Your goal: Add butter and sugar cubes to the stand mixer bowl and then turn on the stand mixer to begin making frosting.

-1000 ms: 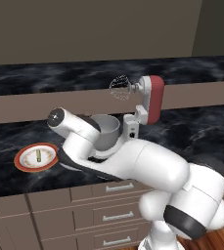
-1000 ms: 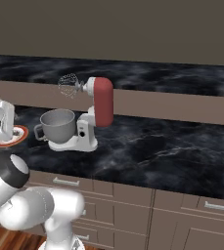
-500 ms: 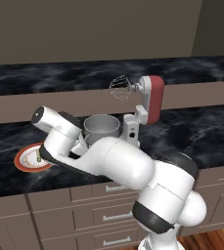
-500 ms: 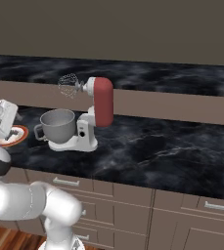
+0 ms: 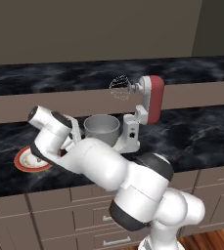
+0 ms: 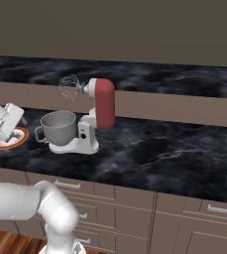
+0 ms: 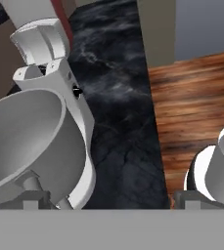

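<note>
Your fingers (image 7: 101,200) are spread wide and carry nothing; only their two pale grey tips show, low in the hand view, with bare dark marbled surface (image 7: 114,122) between them. The hand (image 6: 6,121) hangs tilted over the orange-rimmed round plate (image 5: 31,159) at the left of the surface, which suits a pick from that plate, since the ingredients have to come from somewhere off the mixer. A small pale mark sits on the plate in the left base view, but it is too small for you to call it butter or sugar cubes.

Just right of the plate stands the round grey brushed-metal bowl (image 6: 59,127), seated on the flat white base of the white-bodied stand mixer (image 6: 92,126). In the hand view the bowl's inside (image 7: 20,136) looks empty, so by my reading nothing has been added yet.

The mixer's rounded dark red head (image 6: 104,103) is tilted back, lifting the wire whisk (image 6: 69,87) clear above the bowl and leaving its mouth open from above for dropping things in. A small dark knob (image 7: 77,91) shows on the white column; that is probably your switch later.
</note>
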